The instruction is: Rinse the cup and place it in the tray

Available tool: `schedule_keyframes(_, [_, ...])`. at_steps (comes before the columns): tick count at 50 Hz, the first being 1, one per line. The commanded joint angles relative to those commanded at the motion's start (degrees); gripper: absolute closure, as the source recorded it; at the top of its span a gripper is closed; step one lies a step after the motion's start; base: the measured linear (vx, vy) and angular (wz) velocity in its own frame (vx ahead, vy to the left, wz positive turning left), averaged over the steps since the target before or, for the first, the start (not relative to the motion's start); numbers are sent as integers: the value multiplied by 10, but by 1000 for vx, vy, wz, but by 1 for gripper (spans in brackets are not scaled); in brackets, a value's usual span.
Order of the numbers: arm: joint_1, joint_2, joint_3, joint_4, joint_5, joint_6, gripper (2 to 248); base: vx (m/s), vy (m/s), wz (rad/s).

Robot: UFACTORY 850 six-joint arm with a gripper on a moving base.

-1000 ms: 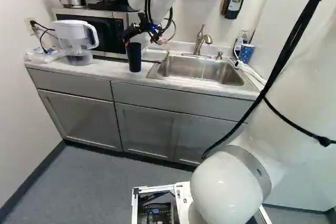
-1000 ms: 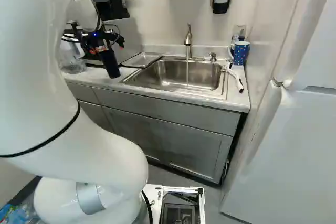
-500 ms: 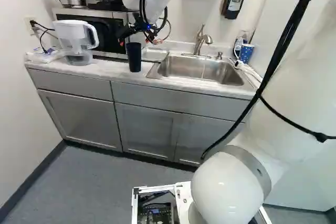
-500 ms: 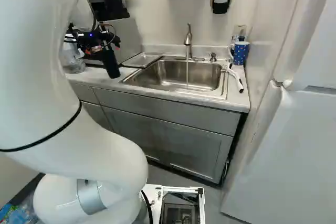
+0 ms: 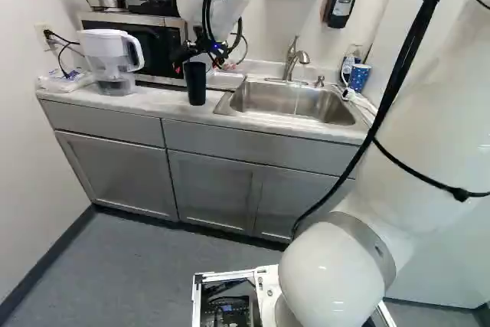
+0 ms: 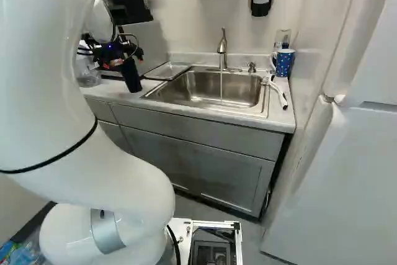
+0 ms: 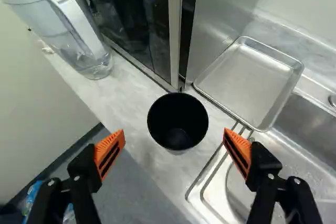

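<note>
Your gripper (image 5: pixel 194 57) stands wide, its orange pads (image 7: pixel 105 147) clear of the black cup (image 7: pixel 177 124), upright on the counter (image 5: pixel 157 102), upper left of the left base view. Metal tray (image 7: pixel 249 82): beside the sink (image 6: pixel 208 88). Faucet (image 6: pixel 223 46): apparently running, stream faint.

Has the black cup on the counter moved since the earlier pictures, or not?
No. In the left base view, the cup stands at the same spot on the counter, just as far from the sink as before.
</note>
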State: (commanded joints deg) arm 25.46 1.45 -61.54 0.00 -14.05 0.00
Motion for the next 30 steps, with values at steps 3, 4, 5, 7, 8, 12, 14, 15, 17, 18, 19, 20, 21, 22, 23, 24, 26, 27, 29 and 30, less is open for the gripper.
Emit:
schedule_keyframes(3, [1, 0, 4, 0, 8, 0, 3, 0, 0, 0])
schedule_keyframes(4, [1, 0, 5, 0, 11, 0, 3, 0, 0, 0])
schedule_keyframes(5, [1, 1, 7, 0, 13, 0, 3, 0, 0, 0])
schedule_keyframes(7, [2, 2, 11, 0, 19, 0, 3, 0, 0, 0])
schedule_keyframes(8, [2, 3, 13, 0, 21, 0, 3, 0, 0, 0])
schedule_keyframes(12, [4, 7, 23, 0, 33, 0, 3, 0, 0, 0])
schedule_keyframes(14, [4, 9, 27, 0, 38, 0, 3, 0, 0, 0])
schedule_keyframes(15, [5, 10, 30, 0, 41, 0, 3, 0, 0, 0])
schedule_keyframes(17, [6, 13, 35, 0, 47, 0, 3, 0, 0, 0])
schedule_keyframes(18, [6, 14, 38, 0, 49, 0, 3, 0, 0, 0])
schedule_keyframes(19, [6, 15, 40, 0, 52, 0, 3, 0, 0, 0])
schedule_keyframes(20, [7, 17, 43, 0, 55, 0, 3, 0, 0, 0])
schedule_keyframes(21, [7, 18, 45, 0, 58, 0, 3, 0, 0, 0])
schedule_keyframes(22, [8, 19, 48, 0, 61, 0, 3, 0, 0, 0])
schedule_keyframes(23, [8, 21, 50, 0, 63, 0, 3, 0, 0, 0])
schedule_keyframes(24, [8, 22, 53, 0, 67, 0, 3, 0, 0, 0])
schedule_keyframes(26, [9, 24, 58, 0, 72, 0, 3, 0, 0, 0])
schedule_keyframes(27, [9, 26, 60, 0, 75, 0, 3, 0, 0, 0])
schedule_keyframes(29, [10, 28, 65, 0, 80, 0, 3, 0, 0, 0])
schedule_keyframes(30, [10, 29, 67, 0, 83, 0, 3, 0, 0, 0])
